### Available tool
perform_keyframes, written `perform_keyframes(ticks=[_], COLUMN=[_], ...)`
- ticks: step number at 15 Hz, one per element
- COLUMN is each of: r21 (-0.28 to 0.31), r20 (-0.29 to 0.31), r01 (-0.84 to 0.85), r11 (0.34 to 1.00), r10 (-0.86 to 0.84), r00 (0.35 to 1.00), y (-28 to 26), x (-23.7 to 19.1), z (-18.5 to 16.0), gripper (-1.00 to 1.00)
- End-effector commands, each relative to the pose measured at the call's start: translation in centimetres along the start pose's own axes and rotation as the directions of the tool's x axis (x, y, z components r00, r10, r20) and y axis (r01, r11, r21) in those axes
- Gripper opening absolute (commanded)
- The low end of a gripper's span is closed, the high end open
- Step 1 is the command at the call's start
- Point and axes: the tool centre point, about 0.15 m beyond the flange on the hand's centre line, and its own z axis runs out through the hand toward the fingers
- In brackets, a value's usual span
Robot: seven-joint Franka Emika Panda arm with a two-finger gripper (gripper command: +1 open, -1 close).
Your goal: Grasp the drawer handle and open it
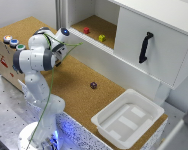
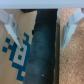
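The drawer handle [image 1: 145, 47] is a short black bar mounted upright on the white drawer front [image 1: 128, 35], at the exterior view's upper right. My arm is folded up at the exterior view's left, far from the handle, with its wrist [image 1: 64, 33] near the back of the cork table. The fingers themselves do not show in that view. In the wrist view my gripper [image 2: 39, 29] is open, its two pale fingertips [image 2: 11, 26] wide apart with nothing between them. Below it lie a dark band [image 2: 44, 55], printed cardboard and cork. The handle does not appear in the wrist view.
A red cube [image 1: 86, 30] and a yellow cube [image 1: 102, 38] sit on the open shelf left of the drawer. A small dark object [image 1: 93, 85] lies on the cork table [image 1: 74, 82]. A white plastic tub [image 1: 128, 119] stands at the front right. A box with coloured buttons [image 1: 13, 42] is at far left.
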Motion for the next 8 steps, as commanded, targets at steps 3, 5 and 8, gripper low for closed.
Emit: perform_keyframes(ticks=[3,5,8], r21=[0.089,0.079,0.069], r20=[-0.048,-0.056,-0.061], r01=[0.016,0.012,0.004], r11=[0.996,0.997,0.998], r10=[-0.012,-0.008,0.001], r00=[0.999,0.998,0.998], y=[1.2,1.6,2.3], x=[-0.1,-0.4,-0.8], z=[1.4,0.9,0.6], gripper=[-1.0,-1.0,-1.0])
